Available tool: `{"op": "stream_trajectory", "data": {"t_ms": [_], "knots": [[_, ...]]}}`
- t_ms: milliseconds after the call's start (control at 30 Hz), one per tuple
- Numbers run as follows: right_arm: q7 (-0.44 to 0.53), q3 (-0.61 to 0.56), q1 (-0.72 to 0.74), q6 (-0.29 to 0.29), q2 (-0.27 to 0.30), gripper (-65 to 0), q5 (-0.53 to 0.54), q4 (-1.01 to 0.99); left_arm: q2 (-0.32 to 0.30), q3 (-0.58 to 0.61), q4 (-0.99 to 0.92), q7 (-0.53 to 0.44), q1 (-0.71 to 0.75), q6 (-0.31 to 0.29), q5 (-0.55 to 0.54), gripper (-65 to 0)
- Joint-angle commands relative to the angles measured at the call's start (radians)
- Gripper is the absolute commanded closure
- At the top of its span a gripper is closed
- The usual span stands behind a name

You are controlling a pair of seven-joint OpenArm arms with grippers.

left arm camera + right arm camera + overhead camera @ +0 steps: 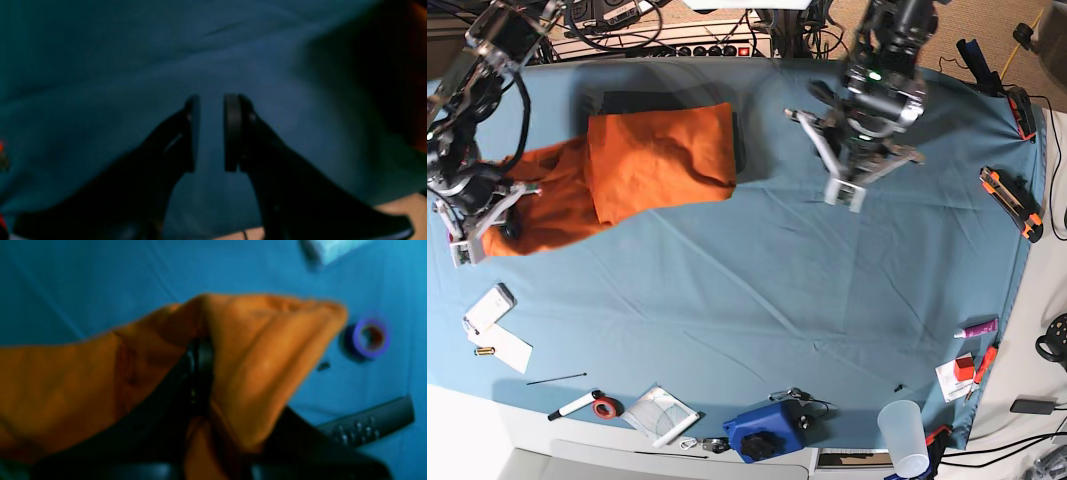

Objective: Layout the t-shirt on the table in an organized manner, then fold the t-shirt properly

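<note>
The orange t-shirt (657, 160) lies bunched at the table's (767, 300) back left, part folded over itself and part trailing left. My right gripper (502, 222) is at the shirt's left end. In the right wrist view it (200, 346) is shut on a fold of the orange fabric (267, 350), lifted off the teal cloth (83, 280). My left gripper (845, 195) hangs over bare teal cloth to the right of the shirt. In the left wrist view it (211, 100) is open by a narrow gap and empty, well above the cloth (100, 66).
A dark item (642, 100) shows behind the shirt. A tape roll (370, 338) and a black remote (367, 423) lie near my right gripper. Cards (489, 308), a marker (577, 405), a blue tool (762, 432) and a cup (904, 435) line the front edge; orange cutters (1009, 203) lie at the right.
</note>
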Motion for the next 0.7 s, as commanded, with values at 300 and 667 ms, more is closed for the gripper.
{"op": "stream_trajectory", "data": {"t_ms": [300, 667], "knots": [[0.035, -0.184, -0.073, 0.001, -0.141, 0.0, -0.071, 0.16, -0.002, -0.425, 0.02, 0.01, 0.052, -0.171, -0.312, -11.4], [0.061, -0.517, -0.074, -0.055, -0.219, 0.0, -0.248, 0.167, -0.01, -0.568, 0.02, 0.007, 0.084, -0.251, -0.453, -11.4]]}}
